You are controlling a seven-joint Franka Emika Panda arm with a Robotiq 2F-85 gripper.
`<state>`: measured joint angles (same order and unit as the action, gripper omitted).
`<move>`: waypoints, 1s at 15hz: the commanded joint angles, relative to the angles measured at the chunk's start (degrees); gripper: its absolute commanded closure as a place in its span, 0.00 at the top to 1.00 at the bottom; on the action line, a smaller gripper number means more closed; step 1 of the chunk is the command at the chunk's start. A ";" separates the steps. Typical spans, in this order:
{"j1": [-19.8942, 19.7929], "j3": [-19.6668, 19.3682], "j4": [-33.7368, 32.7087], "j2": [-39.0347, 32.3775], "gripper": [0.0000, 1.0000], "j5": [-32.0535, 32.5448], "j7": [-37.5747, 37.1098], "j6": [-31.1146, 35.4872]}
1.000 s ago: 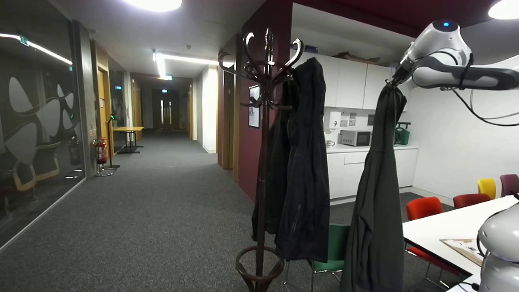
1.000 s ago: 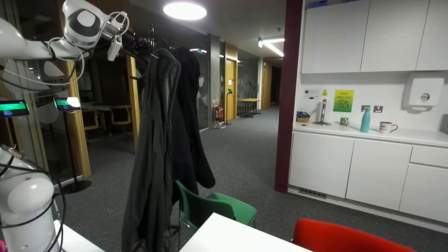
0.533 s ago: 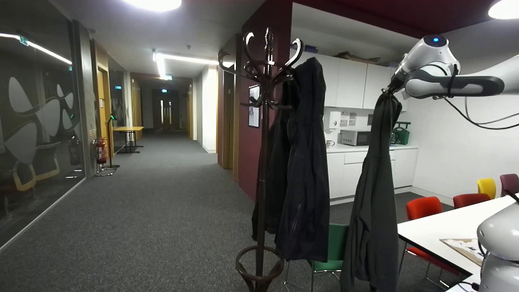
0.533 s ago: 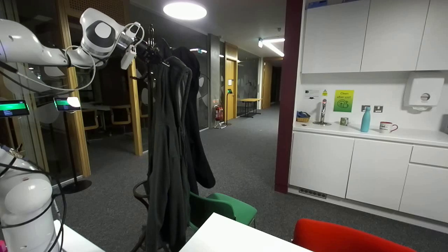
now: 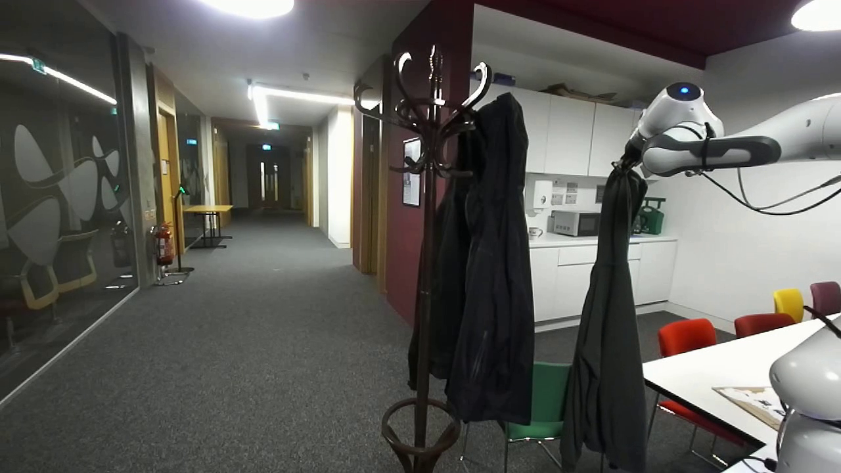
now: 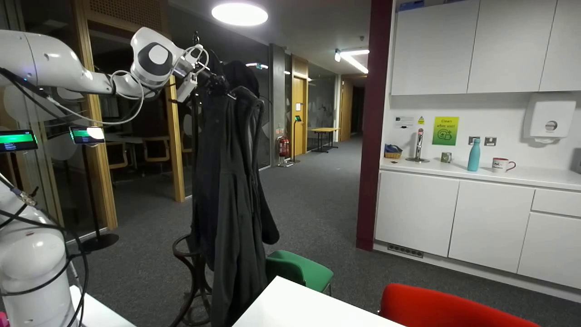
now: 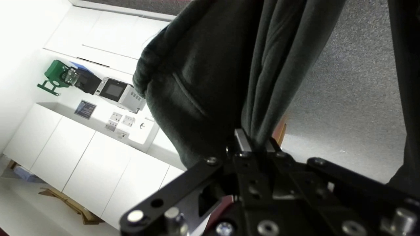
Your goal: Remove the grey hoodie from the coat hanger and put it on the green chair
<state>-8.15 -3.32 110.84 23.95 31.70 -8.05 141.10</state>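
We had the grey hoodie off the coat hanger: in an exterior view it hung down the right-hand part of the frame, well apart from the pole and just beside the black coats as that frame showed them. In the wrist view our 2 fingers were closed on a gathered fold of it at the lower centre, the cloth spreading up to the top edge. The green chair stood low and near the centre in an exterior view, the hoodie hiding part of its back and the corner of the table in front.

We took the step in hand to be the carry, with the laying down yet to come. To do it well, we needed to bring the cloth over the seat and only then lower it, slowly, since so long and limp a garment would likely swing. We reckoned the hem might catch on the chair back or the table corner; whether it touched either, we could not tell. Lowering in small stages should let the bottom fold up on the seat, and we judged it best to part the fingers only when most of the weight lay there.
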 commanded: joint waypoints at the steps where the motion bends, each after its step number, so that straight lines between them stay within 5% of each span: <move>1: -1.34 -0.79 -4.19 -3.46 0.02 -1.65 3.29 2.59; 6: -0.71 -1.75 -6.38 -5.49 0.02 -3.41 3.76 1.91; 7: -1.86 -0.49 -3.00 -4.45 0.09 -1.87 0.96 0.64; 14: -1.70 -0.58 -4.13 -5.03 0.09 -2.94 1.76 0.61; 15: -1.70 -0.58 -4.13 -5.04 0.02 -2.94 1.76 0.61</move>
<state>-8.60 -4.87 106.87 19.05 29.58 -6.89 141.63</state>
